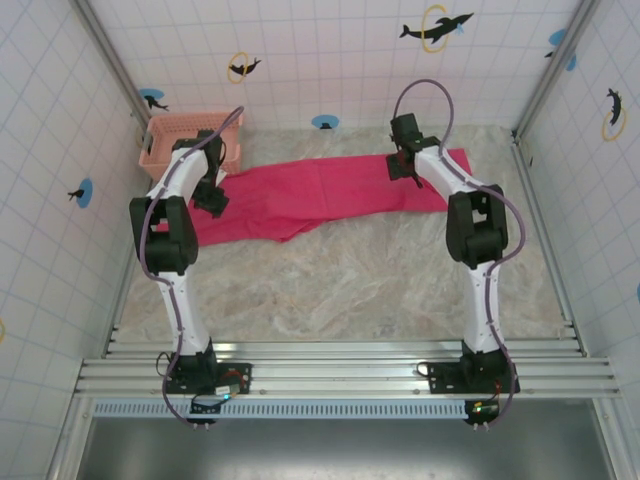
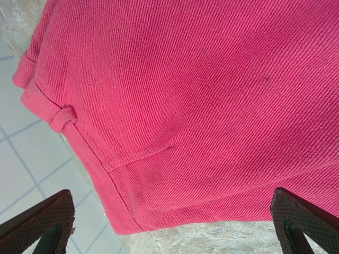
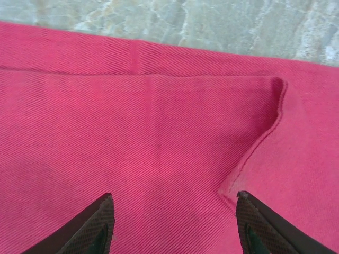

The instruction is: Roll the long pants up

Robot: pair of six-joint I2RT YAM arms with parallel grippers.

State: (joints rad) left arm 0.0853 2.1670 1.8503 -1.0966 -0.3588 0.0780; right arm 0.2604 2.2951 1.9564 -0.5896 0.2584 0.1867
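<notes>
Two grippers: the left gripper [image 1: 210, 198] hangs over the left end of the cloth and the right gripper [image 1: 403, 165] over the right end, one on each arm.
One garment: the long pants [image 1: 320, 190] lie stretched flat across the far half of the table [image 1: 340, 290], under both sets of jaws.
One basket: a pink lattice basket [image 1: 175, 135] sits in the far left corner, just beyond the left jaws; whether it touches the cloth I cannot tell.
Left jaws: released and spread wide, nothing gripped; in the wrist view the left gripper [image 2: 172, 193] frames the pants [image 2: 185, 106] lying below it.
Right jaws: released, partly spread, nothing pinched; the right gripper [image 3: 175, 196] hangs low over the pants [image 3: 132, 132], contact unclear.
Left wrist extras: a belt loop [image 2: 63, 117] ahead and left of the jaws, and a small dark speck [image 2: 265, 80] ahead of the right finger.
Right wrist extras: a stitched flap edge [image 3: 270, 121] just ahead of the right finger.
Edges: the cloth's near edge runs between the left jaws over marbled table [image 2: 212, 238]; beyond the right jaws a table strip [image 3: 185, 21] borders the far edge.
Open room: bare table lies between the pants and the arm bases; tiled walls [image 1: 40, 200] close three sides.
</notes>
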